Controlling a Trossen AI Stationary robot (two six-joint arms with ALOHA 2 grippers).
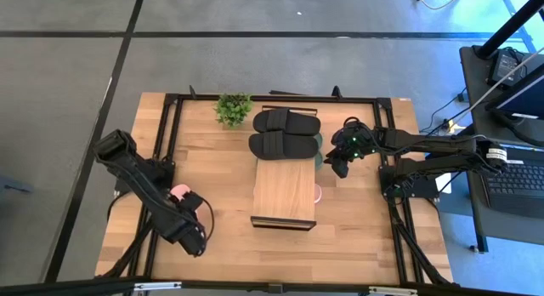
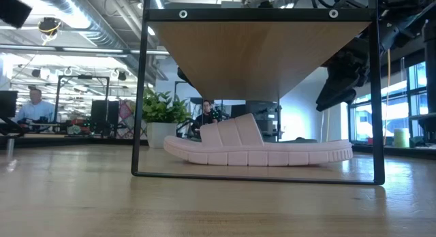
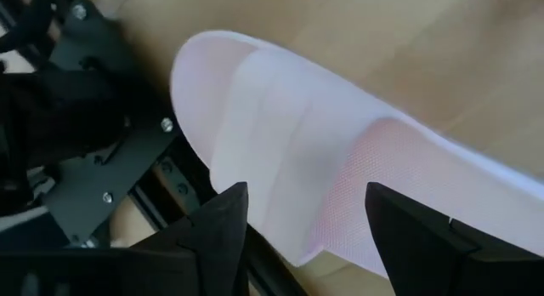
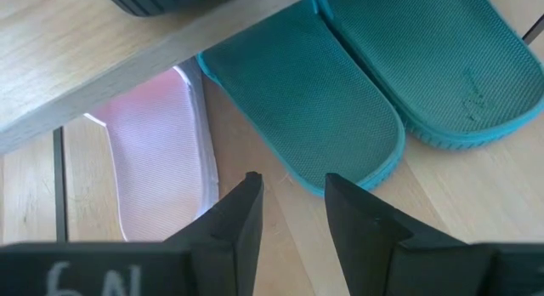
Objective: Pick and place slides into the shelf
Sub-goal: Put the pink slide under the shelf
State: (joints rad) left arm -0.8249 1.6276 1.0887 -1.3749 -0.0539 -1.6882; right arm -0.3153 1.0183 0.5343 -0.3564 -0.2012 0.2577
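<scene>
**Pink slide between the left fingers, green pair ahead of the right**

The left gripper [image 3: 302, 215] sits low over the worktop [image 1: 221, 236], its fingers [image 3: 223, 213] spread apart with a pale pink slide [image 3: 297, 160] lying between and just beyond them; they do not visibly clamp it. From above, that slide [image 1: 179, 193] shows only as a small pink patch beside the arm.

The right gripper [image 4: 291, 198] hangs beside the shelf [image 1: 285, 190], fingers [image 4: 242, 207] parted around bare wood. Just past the fingertips lie two dark green slides [image 4: 340, 100] side by side on the worktop. To one side of the fingers, the second pink slide [image 4: 157, 156] lies under the shelf plank; the low view shows it [image 2: 259, 147] resting flat on the worktop inside the dark frame.

The black slides [image 1: 285, 133] lie side by side on the far end of the shelf top, near a small potted plant [image 1: 233, 108].
</scene>
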